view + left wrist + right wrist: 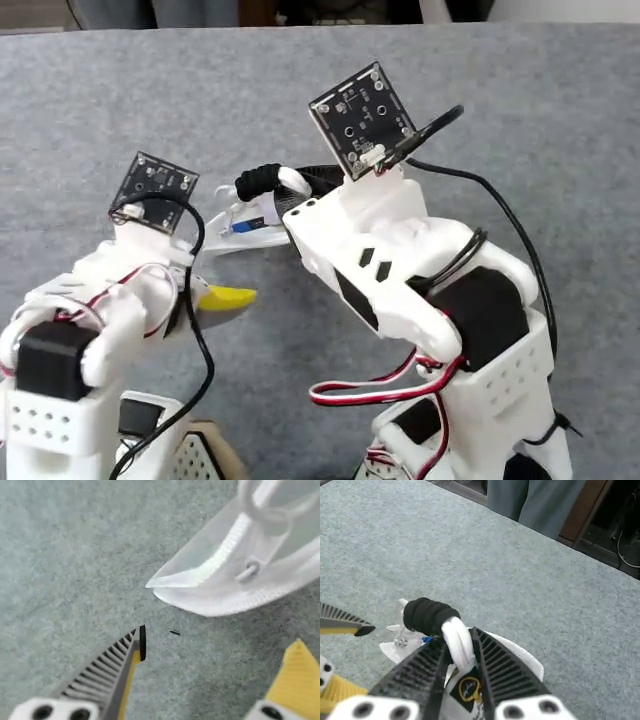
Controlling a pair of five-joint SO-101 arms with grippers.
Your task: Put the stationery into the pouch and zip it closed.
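Lying flat on the grey table, seemingly open along the zip: the pale see-through pouch; showing its zip teeth and a small slider near its pointed corner; carrying a blue thing inside, too small to make out; losing most of its body under the right arm in the high view.

Hanging over the pouch: a white stick-like item with a black-wrapped end, kind unclear; touching the pouch or not, impossible to tell; being clamped on both sides by the ribbed fingers of the right gripper; hiding its lower part between those fingers, where a yellow-ringed label is peeking out, belonging to the item or to the pouch, not possible to say.

Hovering just beside the pouch's pointed corner, over bare table: the left gripper, spread wide with nothing between; keeping both the dark-tipped finger and the yellow finger apart from the pouch; being cut off at the picture's edge at the yellow finger in the left wrist view.
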